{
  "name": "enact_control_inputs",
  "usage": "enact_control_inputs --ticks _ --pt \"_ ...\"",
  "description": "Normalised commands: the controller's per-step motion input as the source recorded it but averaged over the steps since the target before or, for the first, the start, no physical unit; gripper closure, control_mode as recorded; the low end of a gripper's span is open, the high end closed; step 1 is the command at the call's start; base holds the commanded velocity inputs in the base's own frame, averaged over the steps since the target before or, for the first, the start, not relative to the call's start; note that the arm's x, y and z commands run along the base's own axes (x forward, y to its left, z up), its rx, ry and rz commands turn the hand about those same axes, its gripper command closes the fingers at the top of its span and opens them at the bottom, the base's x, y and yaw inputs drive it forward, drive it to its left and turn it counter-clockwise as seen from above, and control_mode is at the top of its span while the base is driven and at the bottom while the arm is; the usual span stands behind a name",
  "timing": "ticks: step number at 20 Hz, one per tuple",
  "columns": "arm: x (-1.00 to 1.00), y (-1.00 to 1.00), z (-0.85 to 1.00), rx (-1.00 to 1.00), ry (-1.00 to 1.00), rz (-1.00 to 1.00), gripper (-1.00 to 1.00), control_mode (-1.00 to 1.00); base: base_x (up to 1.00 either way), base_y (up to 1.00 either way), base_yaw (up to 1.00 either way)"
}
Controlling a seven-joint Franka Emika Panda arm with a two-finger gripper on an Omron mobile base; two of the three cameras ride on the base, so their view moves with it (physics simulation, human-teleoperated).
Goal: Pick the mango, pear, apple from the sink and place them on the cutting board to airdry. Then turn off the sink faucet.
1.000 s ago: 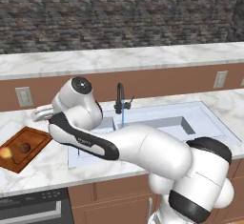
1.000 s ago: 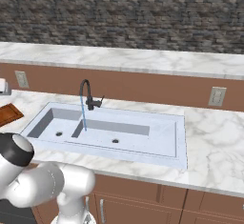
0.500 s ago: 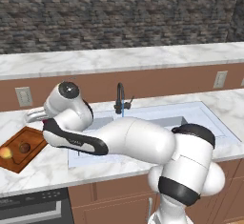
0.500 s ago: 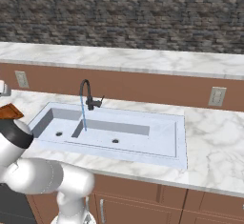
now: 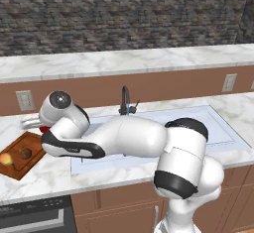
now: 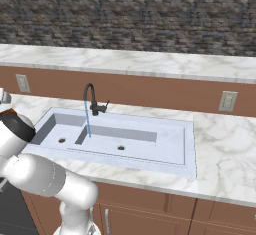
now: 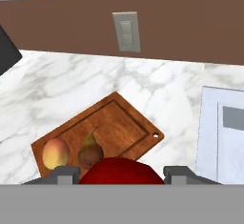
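Apple comes first: the glossy red fruit sits right between the two dark fingers, one tip on each side of it, so the fingers are pinching the apple rather than spread free or pressed together. It hangs in that grip above the near edge of the cutting board, which reads as a carry toward the drying spot and not yet a release. Just beyond the fingertips, on the board itself, lies the pear, a dull brown lump, and beside it, toward the board's far-left corner as the hand sees it, the mango with its yellow-orange skin. Both rest apart from the fingers and slightly apart from each other, presumably set there to dry, which leaves the bare stretch of board on the other side of the pear as the likely place for the apple. The board lies flat on the marble desk, angled to the wall. Off to the fingers' right side is the white rim of the sink, well clear of the fruit. In the right base view the sink faucet stands at the back of the basins with a thin blue stream falling from its spout, so by my judgement shutting it off remains to be done.
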Motion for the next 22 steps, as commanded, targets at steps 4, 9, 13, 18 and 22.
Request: enact_control_inputs --ticks 4,9,13,18,22 --pt "0.19 0.19 -0.13 0.0 0.05 -0.11 1.0 -1.0 0.0 0.0 0.0" --pt "0.22 0.18 -0.15 0.01 0.11 -0.13 1.0 -1.0 0.0 0.0 0.0" --pt "0.21 0.18 -0.13 0.06 0.18 -0.12 1.0 -1.0 0.0 0.0 0.0" --pt "0.17 0.22 -0.2 0.05 0.14 -0.08 1.0 -1.0 0.0 0.0 0.0" --pt "0.2 0.21 -0.21 0.0 0.09 -0.04 1.0 -1.0 0.0 0.0 0.0"
